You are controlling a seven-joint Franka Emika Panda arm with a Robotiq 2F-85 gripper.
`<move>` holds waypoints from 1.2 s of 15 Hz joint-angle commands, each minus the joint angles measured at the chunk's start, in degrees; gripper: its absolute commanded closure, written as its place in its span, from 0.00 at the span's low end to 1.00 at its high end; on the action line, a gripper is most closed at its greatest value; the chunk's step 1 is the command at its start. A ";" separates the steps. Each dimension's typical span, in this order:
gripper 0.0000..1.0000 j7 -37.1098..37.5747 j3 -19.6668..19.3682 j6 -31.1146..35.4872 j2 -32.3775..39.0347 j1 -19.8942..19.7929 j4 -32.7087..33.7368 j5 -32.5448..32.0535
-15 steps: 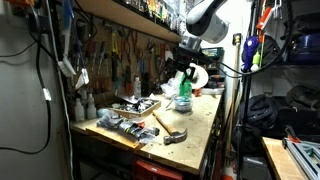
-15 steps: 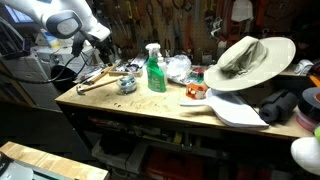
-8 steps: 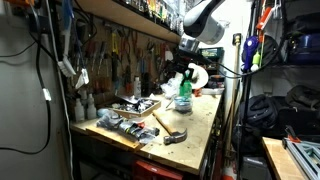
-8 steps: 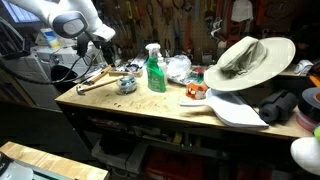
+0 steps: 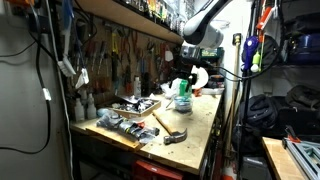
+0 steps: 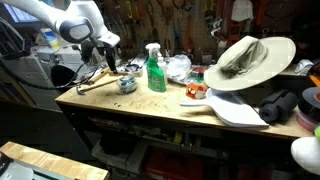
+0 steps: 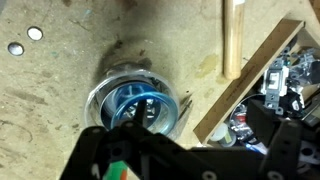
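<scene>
In the wrist view a small round clear jar (image 7: 138,102) with a blue ring inside stands on the worn wooden bench, directly above my gripper (image 7: 190,150) in the picture. The black fingers (image 7: 95,150) are spread wide with nothing between them. In an exterior view the gripper (image 6: 111,66) hangs a little above and left of the jar (image 6: 127,84), not touching it. In the second exterior view the gripper (image 5: 185,74) hovers over the bench beside a green spray bottle (image 5: 183,96).
A hammer (image 6: 95,82) lies left of the jar, its wooden handle (image 7: 232,35) nearby. A wooden box of metal clutter (image 7: 262,85) lies behind the jar. The spray bottle (image 6: 154,69), a crumpled bag (image 6: 178,67) and a wide-brimmed hat (image 6: 245,60) stand further along. Tools hang on the wall behind.
The arm has swung along the bench towards the jar and lowered; the gripper now hangs closer above it. Nothing on the bench has moved.
</scene>
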 commanded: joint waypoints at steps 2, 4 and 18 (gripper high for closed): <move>0.00 -2.09 -1.92 -1.88 3.72 -0.32 2.89 -0.10; 0.00 -2.35 -2.41 -1.73 5.13 -0.32 3.94 0.19; 0.63 1.69 -4.35 -2.59 12.63 0.28 11.67 -1.84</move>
